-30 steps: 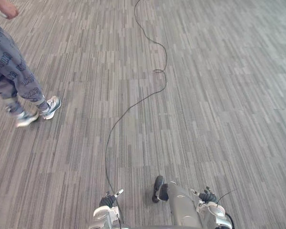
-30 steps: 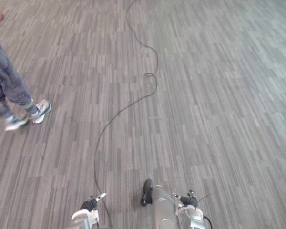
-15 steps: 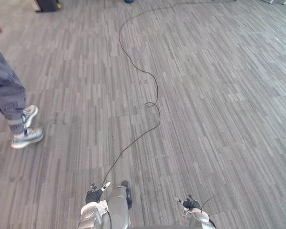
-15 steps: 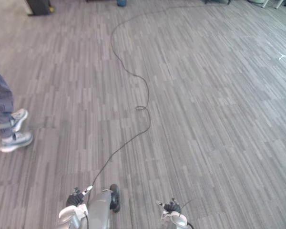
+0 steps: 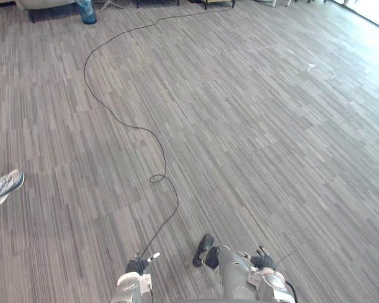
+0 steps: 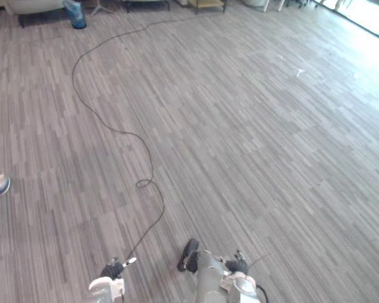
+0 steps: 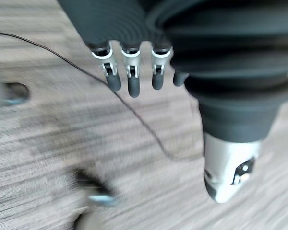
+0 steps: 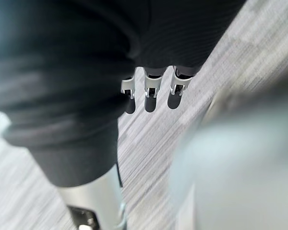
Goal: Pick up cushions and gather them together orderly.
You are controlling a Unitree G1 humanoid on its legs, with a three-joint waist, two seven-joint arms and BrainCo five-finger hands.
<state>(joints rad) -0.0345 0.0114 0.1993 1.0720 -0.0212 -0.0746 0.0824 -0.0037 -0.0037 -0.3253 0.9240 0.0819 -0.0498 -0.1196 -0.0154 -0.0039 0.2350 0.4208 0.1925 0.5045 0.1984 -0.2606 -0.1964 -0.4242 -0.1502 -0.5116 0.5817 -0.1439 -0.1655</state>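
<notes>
The view has swung round, leaving a person's shoe (image 5: 4, 186) well off beyond the left hand (image 7: 133, 85), which hangs loose-fingered and empty like the right hand (image 8: 150, 98), probably still seeking cushions.

You can count two hands, the left hand (image 7: 133, 81) and the right hand (image 8: 150, 98), one person's shoe (image 5: 4, 186), one blue container (image 5: 86, 11) and one small white scrap (image 5: 310, 66)

Bright daylight from far right w/ glare on floor (image 5: 360, 38) there, rest evenly lit.
</notes>
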